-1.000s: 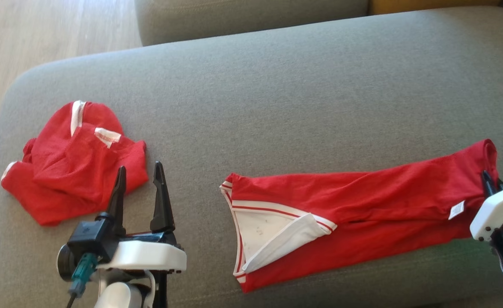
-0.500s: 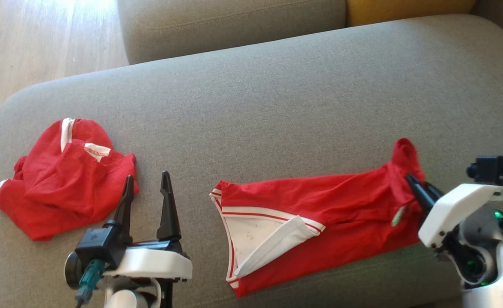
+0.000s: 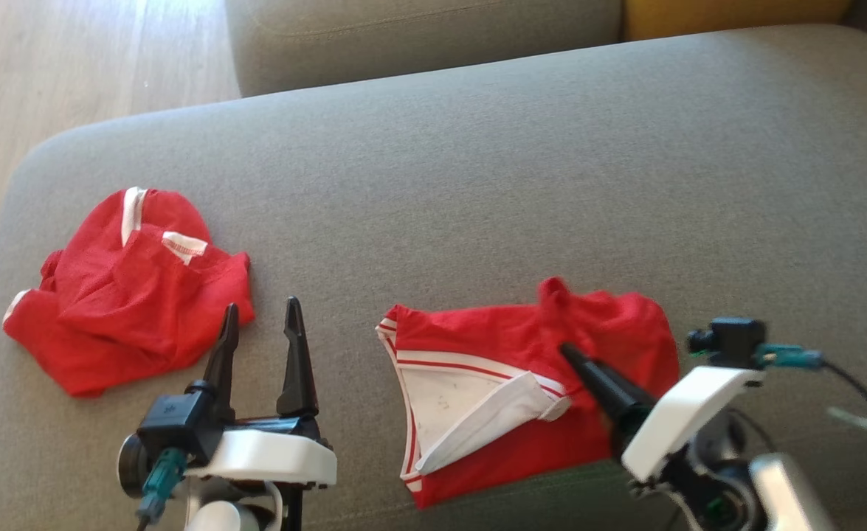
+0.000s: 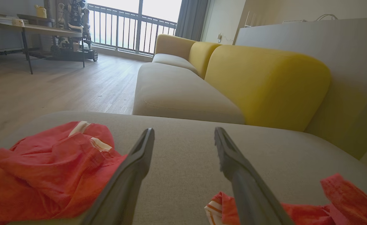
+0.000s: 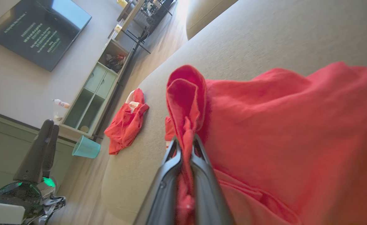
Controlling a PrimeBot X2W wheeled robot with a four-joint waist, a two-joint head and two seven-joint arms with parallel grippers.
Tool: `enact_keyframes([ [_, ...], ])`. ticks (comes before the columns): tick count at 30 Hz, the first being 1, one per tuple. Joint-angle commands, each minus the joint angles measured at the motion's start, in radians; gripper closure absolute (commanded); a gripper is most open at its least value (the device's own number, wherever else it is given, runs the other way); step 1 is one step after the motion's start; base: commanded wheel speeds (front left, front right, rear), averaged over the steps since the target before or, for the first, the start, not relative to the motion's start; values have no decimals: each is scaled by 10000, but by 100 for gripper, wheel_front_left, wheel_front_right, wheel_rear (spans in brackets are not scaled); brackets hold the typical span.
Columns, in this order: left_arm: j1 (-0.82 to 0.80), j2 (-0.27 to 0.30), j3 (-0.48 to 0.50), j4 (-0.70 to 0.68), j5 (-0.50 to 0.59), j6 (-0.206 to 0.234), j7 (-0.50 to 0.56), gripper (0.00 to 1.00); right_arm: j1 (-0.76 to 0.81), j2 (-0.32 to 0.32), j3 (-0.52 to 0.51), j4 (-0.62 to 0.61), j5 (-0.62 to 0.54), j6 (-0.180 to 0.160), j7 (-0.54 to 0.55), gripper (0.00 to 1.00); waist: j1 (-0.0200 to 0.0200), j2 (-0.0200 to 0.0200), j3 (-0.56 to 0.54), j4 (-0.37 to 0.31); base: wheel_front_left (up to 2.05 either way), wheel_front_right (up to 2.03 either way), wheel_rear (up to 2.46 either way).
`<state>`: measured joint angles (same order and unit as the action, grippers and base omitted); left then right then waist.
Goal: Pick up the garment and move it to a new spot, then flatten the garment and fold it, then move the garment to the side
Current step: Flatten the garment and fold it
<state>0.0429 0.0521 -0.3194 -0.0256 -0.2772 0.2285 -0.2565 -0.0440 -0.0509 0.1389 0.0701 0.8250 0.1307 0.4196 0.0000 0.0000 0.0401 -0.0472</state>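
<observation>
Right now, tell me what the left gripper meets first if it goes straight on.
Neither garment, but what it would meet first is unclear: the open left gripper points between the crumpled red garment on its left and the red-and-white garment on its right, missing both. Its height above the cushion is unclear.

Red white-trimmed garment [image 3: 494, 341], loosely half-folded

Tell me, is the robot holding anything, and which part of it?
Yes. The right gripper is pinching a bunched fold of the red garment, at the end away from its white collar. The left gripper is open and holds nothing.
</observation>
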Motion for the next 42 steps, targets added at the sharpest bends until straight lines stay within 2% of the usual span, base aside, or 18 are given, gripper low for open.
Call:
enact_keyframes([
  [1, -309, -18, 235, -277, -7, -31, -53, 0, -364, 5, 336, -320, 133, 0, -156, 100, 0, 0, 37, 60, 0, 0, 0],
  [10, -448, -18, 121, -198, -105, 13, -53, 0, -759, 6, 1844, 834, 1019, 0, -1514, 100, 0, 0, 263, 516, 0, 0, 0],
  [17, -539, -18, -3, -163, -142, 18, -53, 0, -1332, 6, 2562, 1728, 1407, 0, -2333, 100, 0, 0, 508, 814, 0, 0, 0],
  [30, -650, -18, 25, -81, -108, -27, -53, 0, -2035, 6, 3656, 3130, 1928, 0, -2997, 98, 0, 0, 744, 1000, 0, 0, 0],
  [32, -683, -18, 0, -57, -113, -26, -53, 0, -2135, 6, 3749, 3324, 2003, 0, -3104, 0, 0, 0, 769, 987, 0, 0, 0],
  [42, -678, -18, 23, 28, -84, -40, -53, 0, -2614, 7, 3831, 3434, 2445, 0, -3662, 0, 0, 0, 704, 844, 0, 0, 0],
])
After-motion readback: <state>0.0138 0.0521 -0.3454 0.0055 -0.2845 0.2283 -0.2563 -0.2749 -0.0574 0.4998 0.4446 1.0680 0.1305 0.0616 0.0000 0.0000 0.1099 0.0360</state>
